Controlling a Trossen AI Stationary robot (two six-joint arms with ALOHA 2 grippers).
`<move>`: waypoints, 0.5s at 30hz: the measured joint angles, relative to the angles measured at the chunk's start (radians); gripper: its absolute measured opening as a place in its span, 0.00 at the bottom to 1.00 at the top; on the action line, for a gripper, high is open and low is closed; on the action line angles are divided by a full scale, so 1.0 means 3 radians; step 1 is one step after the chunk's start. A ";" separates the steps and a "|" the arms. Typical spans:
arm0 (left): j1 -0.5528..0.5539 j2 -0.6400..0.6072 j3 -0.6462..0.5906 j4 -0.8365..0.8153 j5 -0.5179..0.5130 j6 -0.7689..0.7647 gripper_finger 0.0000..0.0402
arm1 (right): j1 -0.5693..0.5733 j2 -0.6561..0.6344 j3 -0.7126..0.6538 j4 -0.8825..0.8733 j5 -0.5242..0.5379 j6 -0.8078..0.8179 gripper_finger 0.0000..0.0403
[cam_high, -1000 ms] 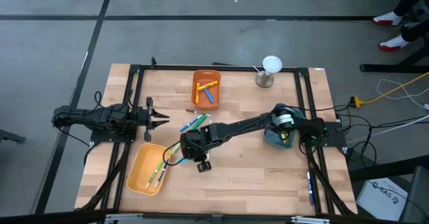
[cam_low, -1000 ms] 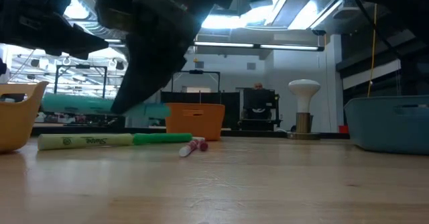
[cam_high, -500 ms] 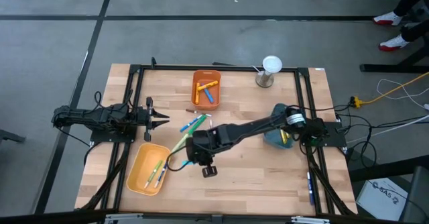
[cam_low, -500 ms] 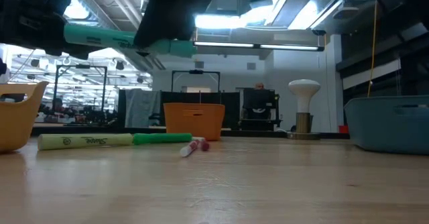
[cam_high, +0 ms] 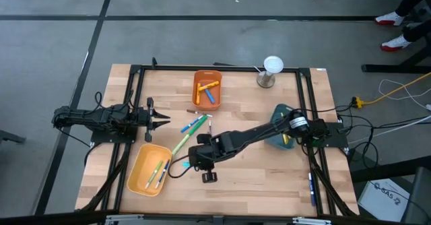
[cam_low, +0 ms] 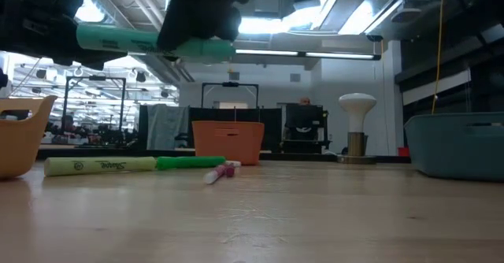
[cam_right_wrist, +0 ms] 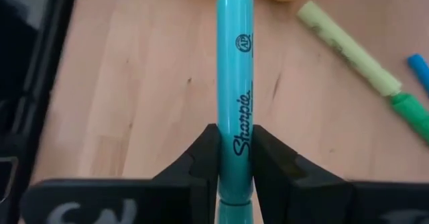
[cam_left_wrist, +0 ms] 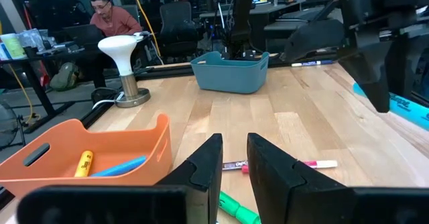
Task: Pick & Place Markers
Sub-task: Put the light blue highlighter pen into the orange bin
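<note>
the right gripper [cam_right_wrist: 234,158] is clamped on a teal marker [cam_right_wrist: 235,83], lifted clear of the table [cam_high: 269,178], with bare wood under the jaws and the yellow bin [cam_high: 138,174] just past the marker's tip. a green marker [cam_right_wrist: 348,46] lies beside the jaws on the wood. the left gripper [cam_left_wrist: 231,167] waits at the table's left edge, jaws a narrow slit and holding nothing, with a pink marker [cam_left_wrist: 295,164] just ahead and the orange bin [cam_left_wrist: 100,157] to one side.
</note>
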 joint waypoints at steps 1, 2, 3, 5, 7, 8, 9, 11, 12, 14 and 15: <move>0.0000 0.0000 0.0000 0.0000 0.0000 0.0000 0.16 | 0.0010 0.0000 0.0000 0.0017 0.0057 0.0025 0.17; 0.0000 0.0000 0.0000 0.0000 0.0000 0.0000 0.16 | 0.0019 0.0000 0.0000 0.0049 0.0096 0.0049 0.17; 0.0001 0.0000 0.0000 0.0000 0.0000 0.0000 0.16 | 0.0025 0.0000 0.0000 0.0108 0.0142 0.0067 0.17; 0.0001 0.0000 0.0000 0.0000 0.0000 0.0000 0.16 | 0.0028 0.0000 0.0000 0.0238 0.0197 0.0074 0.17; 0.0000 0.0000 0.0000 0.0000 0.0000 0.0000 0.16 | 0.0028 0.0000 0.0000 0.0356 0.0196 0.0077 0.17; 0.0000 0.0001 0.0000 0.0000 0.0000 0.0000 0.16 | 0.0028 0.0000 0.0000 0.0392 0.0191 0.0091 0.17; 0.0000 0.0000 0.0000 0.0000 0.0000 0.0000 0.17 | 0.0028 0.0000 0.0000 0.0413 0.0179 0.0105 0.17; 0.0001 0.0000 0.0000 0.0000 0.0000 0.0000 0.17 | 0.0034 0.0000 0.0000 0.0431 0.0184 0.0137 0.17; 0.0000 0.0000 0.0000 0.0000 0.0000 0.0000 0.17 | 0.0037 0.0000 0.0000 0.0431 0.0187 0.0136 0.17; 0.0001 0.0001 0.0000 0.0000 0.0000 0.0000 0.17 | 0.0046 0.0000 -0.0002 0.0454 0.0230 0.0153 0.17; 0.0000 0.0000 0.0000 0.0000 0.0000 0.0000 0.16 | 0.0047 0.0000 -0.0042 0.0522 0.0259 0.0172 0.17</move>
